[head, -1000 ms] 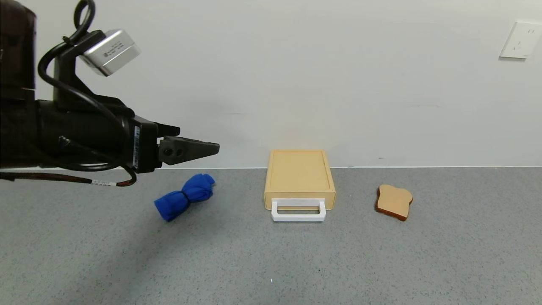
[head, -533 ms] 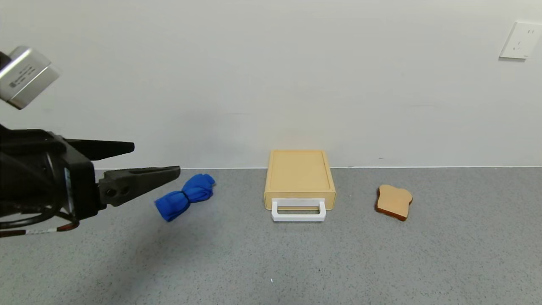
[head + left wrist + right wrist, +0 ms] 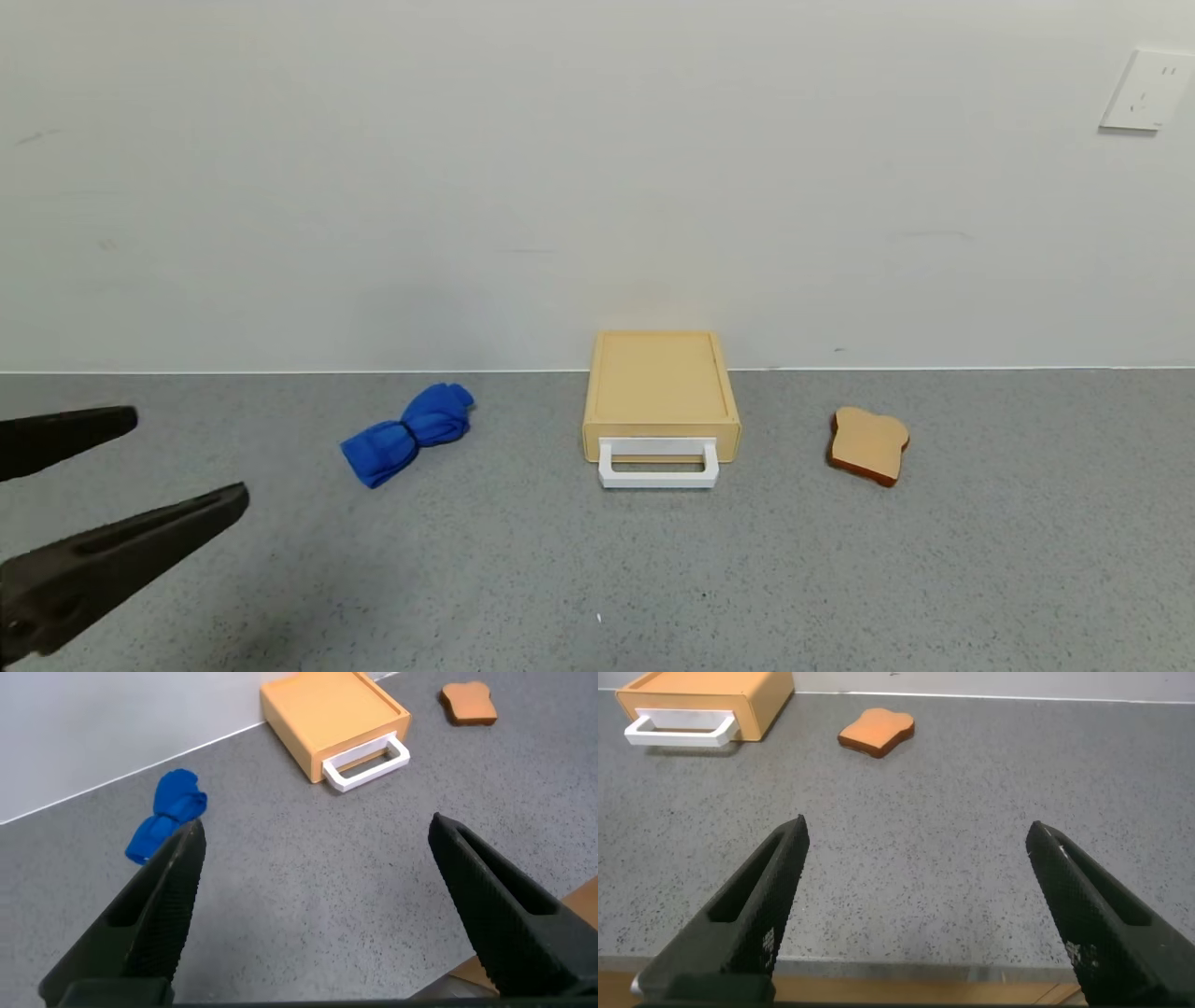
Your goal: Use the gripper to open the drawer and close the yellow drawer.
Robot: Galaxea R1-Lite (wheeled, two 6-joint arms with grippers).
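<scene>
The pale-yellow drawer box (image 3: pixel 661 387) stands against the back wall, its drawer pushed in with the white loop handle (image 3: pixel 659 464) facing me. It also shows in the left wrist view (image 3: pixel 334 714) and the right wrist view (image 3: pixel 708 694). My left gripper (image 3: pixel 182 462) is open and empty, low at the far left, well away from the drawer; in its own wrist view (image 3: pixel 313 835) the jaws stand wide apart over bare table. My right gripper (image 3: pixel 920 835) is open and empty near the table's front edge, outside the head view.
A blue rolled cloth (image 3: pixel 408 433) lies left of the drawer box. A tan toast slice (image 3: pixel 868 445) lies to its right. The grey speckled table (image 3: pixel 597 560) ends at a wooden front edge (image 3: pixel 878 989). A wall socket (image 3: pixel 1146 88) is at top right.
My left arm has moved back to the left, out of most of the head view. Its jaws have stayed wide open. The drawer has not moved.
</scene>
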